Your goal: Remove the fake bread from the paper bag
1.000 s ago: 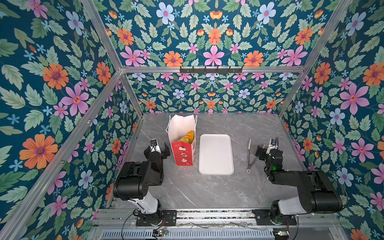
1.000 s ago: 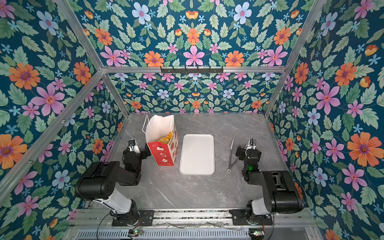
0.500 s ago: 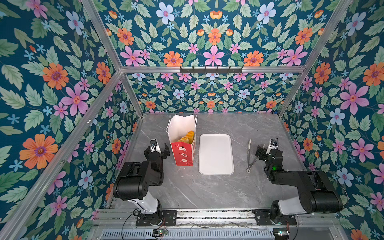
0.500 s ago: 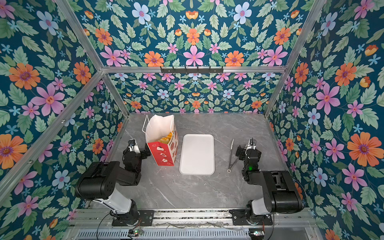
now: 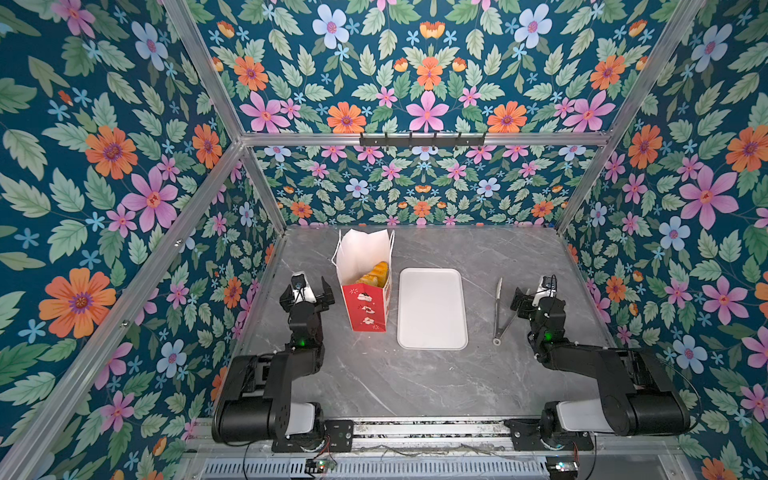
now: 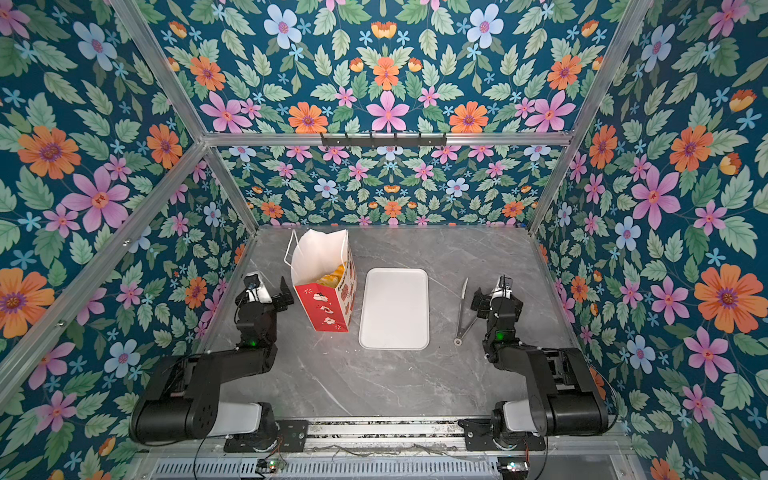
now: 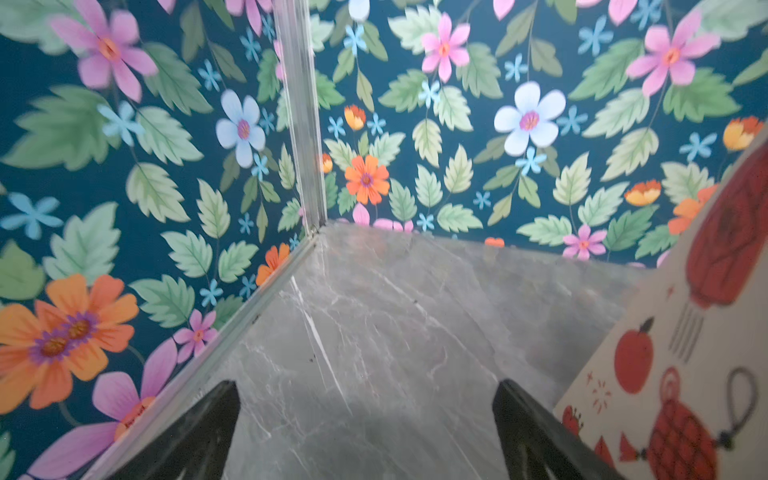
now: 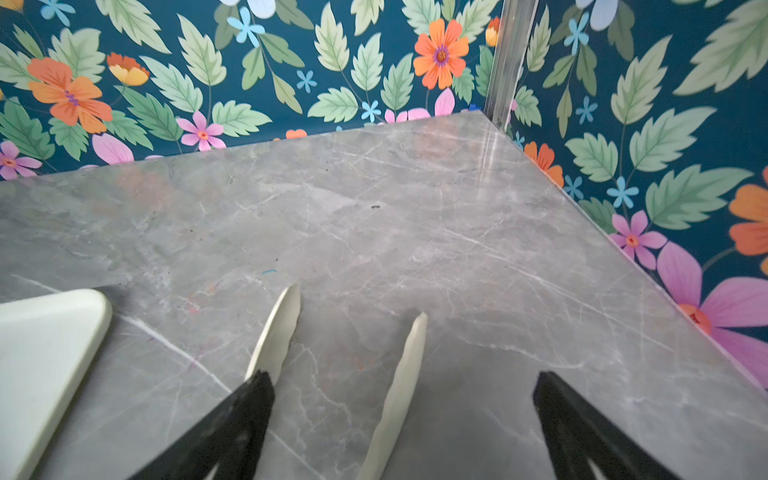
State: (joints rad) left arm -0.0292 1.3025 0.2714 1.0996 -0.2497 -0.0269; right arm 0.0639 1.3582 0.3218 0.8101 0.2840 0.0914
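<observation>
Two arms reach from the near edge of the grey marbled worktop (image 5: 374,374). The left claw (image 5: 307,289) has its jaws apart and holds nothing. It hangs high, just beside the paper bag (image 5: 365,309), which stands on the claw's inner side, toward the middle. In the left wrist view the bag's printed wall lies close to one black finger (image 7: 519,415); whether they touch cannot be told. The right claw (image 5: 536,297) is likewise spread and empty, poised over a pair of tongs (image 5: 500,311). Their long axis runs near to far, with the hinge end nearer and the two arms splaying away. In the right wrist view one arm lies between the fingers and the other passes under a finger. A white tray (image 5: 432,307) lies flat between the bag and the tongs. The bag stands upright with its tall axis vertical and its mouth open to the top. The fake bread (image 5: 376,272) shows as golden pieces inside, below the rim and against the white lining; their number cannot be told. The bread seems reachable only from above, down the bag's axis. The left arm is the nearer one, while the tray separates the right claw from the bag. Beyond stands the floral back wall (image 5: 415,191).
</observation>
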